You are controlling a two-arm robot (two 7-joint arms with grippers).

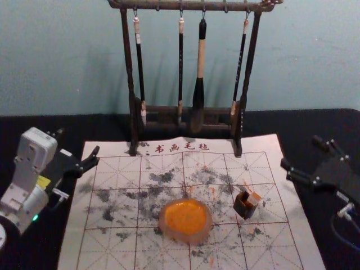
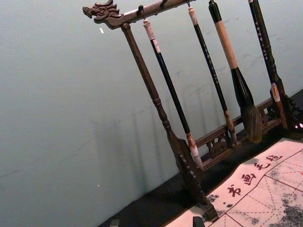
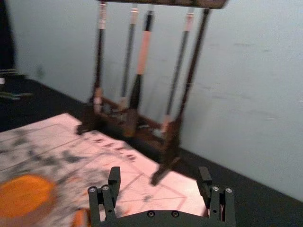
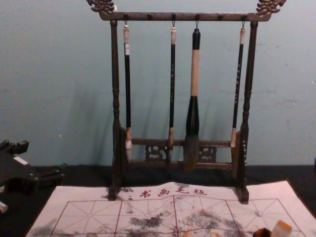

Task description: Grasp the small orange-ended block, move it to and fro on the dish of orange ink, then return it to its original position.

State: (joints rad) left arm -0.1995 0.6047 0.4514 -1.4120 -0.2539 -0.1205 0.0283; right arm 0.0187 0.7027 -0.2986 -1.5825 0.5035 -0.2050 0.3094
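The orange-ended block (image 1: 254, 199) leans in a small dark holder (image 1: 245, 209), right of the pale dish (image 1: 186, 220) of orange ink. In the chest view the block (image 4: 282, 228) is at the lower right, its orange end up. My right gripper (image 1: 301, 152) is off the mat's right side, open and empty, behind and right of the block; the right wrist view shows its gripper (image 3: 159, 176) with fingers apart and the dish (image 3: 26, 196) at one side. My left gripper (image 1: 81, 173) hangs open by the mat's left edge; its fingertips (image 2: 156, 222) also show in the left wrist view.
A dark wooden rack (image 1: 185, 109) with several hanging brushes stands at the mat's back edge, before the wall. The ink-stained, gridded calligraphy mat (image 1: 118, 247) lies on a black table (image 1: 28, 132).
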